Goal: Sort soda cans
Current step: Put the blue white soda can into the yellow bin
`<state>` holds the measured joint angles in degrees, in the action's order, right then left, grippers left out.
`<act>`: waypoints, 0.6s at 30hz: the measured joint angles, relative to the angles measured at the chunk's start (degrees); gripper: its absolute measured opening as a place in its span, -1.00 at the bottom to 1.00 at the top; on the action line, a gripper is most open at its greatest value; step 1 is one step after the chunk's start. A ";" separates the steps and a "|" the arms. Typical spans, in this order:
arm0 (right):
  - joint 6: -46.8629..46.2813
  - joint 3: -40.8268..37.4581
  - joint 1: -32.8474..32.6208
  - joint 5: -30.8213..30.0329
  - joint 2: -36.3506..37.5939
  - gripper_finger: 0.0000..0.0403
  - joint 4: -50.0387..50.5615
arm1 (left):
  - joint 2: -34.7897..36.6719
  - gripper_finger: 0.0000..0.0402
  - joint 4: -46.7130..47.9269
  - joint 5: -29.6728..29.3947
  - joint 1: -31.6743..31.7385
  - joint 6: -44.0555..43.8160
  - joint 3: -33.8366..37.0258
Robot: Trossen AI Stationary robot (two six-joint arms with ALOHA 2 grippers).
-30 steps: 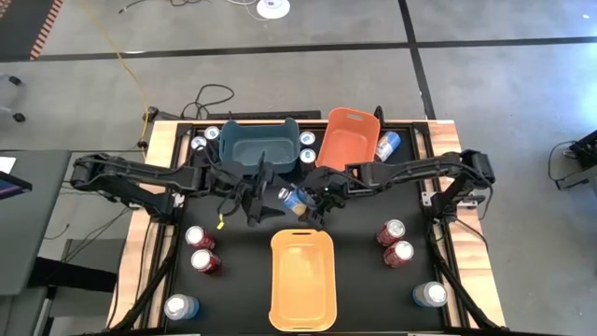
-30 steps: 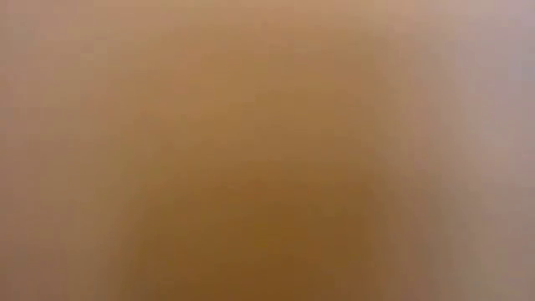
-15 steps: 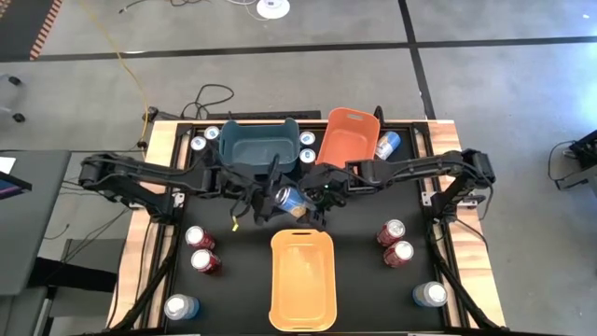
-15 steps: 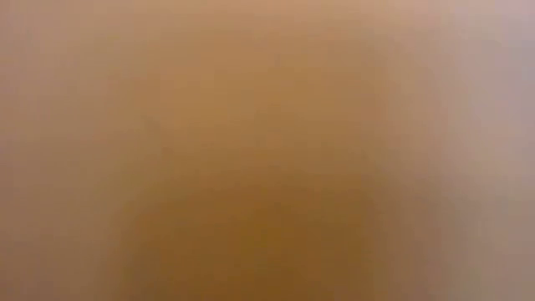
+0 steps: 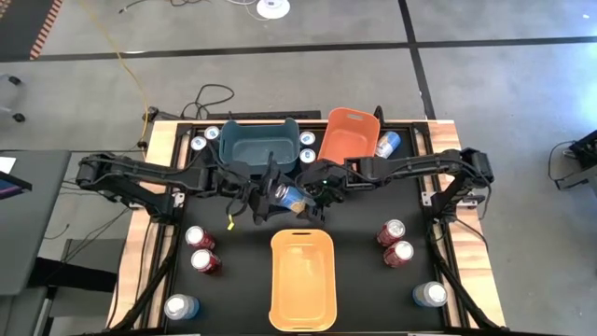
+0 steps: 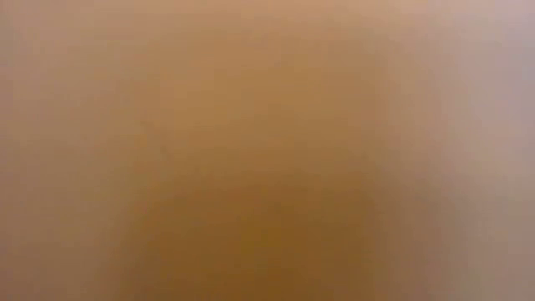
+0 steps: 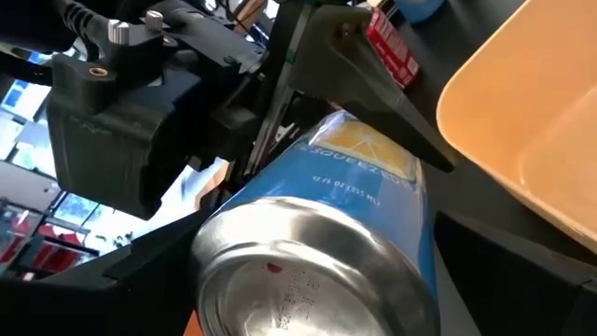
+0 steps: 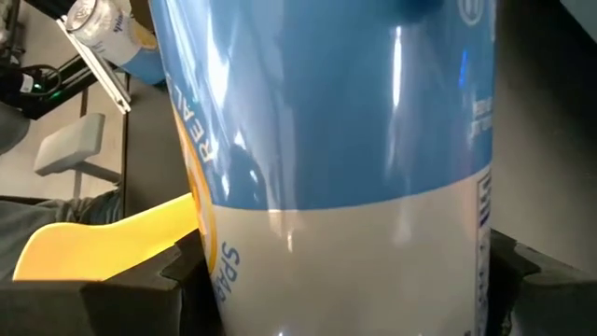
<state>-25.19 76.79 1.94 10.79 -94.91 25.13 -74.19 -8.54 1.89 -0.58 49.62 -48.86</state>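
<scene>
A blue soda can [image 5: 288, 196] with a pale upper band is lifted over the middle of the table, lying tilted between both grippers. My left gripper [image 5: 270, 198] comes from the table's left and is shut on the end with the silver bottom [image 7: 298, 271]. My right gripper [image 5: 313, 191] comes from the right, shut on the other end. Near it lies the yellow-orange bin [image 5: 301, 278]; beyond it stand the teal bin [image 5: 261, 145] and the orange bin [image 5: 345, 138]. The low view shows only an orange blur. My left gripper has the can's wall near its silver bottom [image 7: 410, 233] between its two fingers [image 7: 494, 252], coming level from the table's left and along the can. The can is clear of the table. My right gripper pinches the can's pale band [image 8: 354, 261] between its two fingers [image 8: 140, 289], from the table's right. The can stands across the fingers, off the table.
Red cans stand near left [image 5: 202, 250] and near right [image 5: 395, 243]. Pale cans stand at the near corners [image 5: 180, 306] [image 5: 429, 294]. More cans flank the teal bin [image 5: 198, 143] [image 5: 308, 147], and a blue can [image 5: 387, 145] lies by the orange bin.
My left gripper has moved toward the table's right and come around the can's silver bottom end. The can, held by my right gripper, has shifted slightly left and toward the far edge, its bottom now turned toward the left arm.
</scene>
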 joint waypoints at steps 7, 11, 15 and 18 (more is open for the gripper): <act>0.01 -0.02 -0.03 0.07 0.00 0.53 -0.05 | 0.00 0.77 0.03 0.00 -0.06 0.05 0.00; -0.11 -0.04 -0.36 0.04 -0.02 0.57 -0.10 | 0.02 0.64 0.09 0.37 -0.06 -0.79 0.00; -0.63 -0.04 -0.27 -0.43 -0.02 0.71 0.11 | 0.04 0.62 -0.24 -1.15 -0.08 -1.22 0.07; -2.64 -0.04 -0.20 -2.63 0.16 0.85 -0.06 | 0.05 0.63 -1.14 -3.81 -0.19 -2.91 0.17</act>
<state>-27.83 76.75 1.74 8.16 -94.75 25.07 -74.14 -9.68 -1.92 -0.78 46.72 -48.69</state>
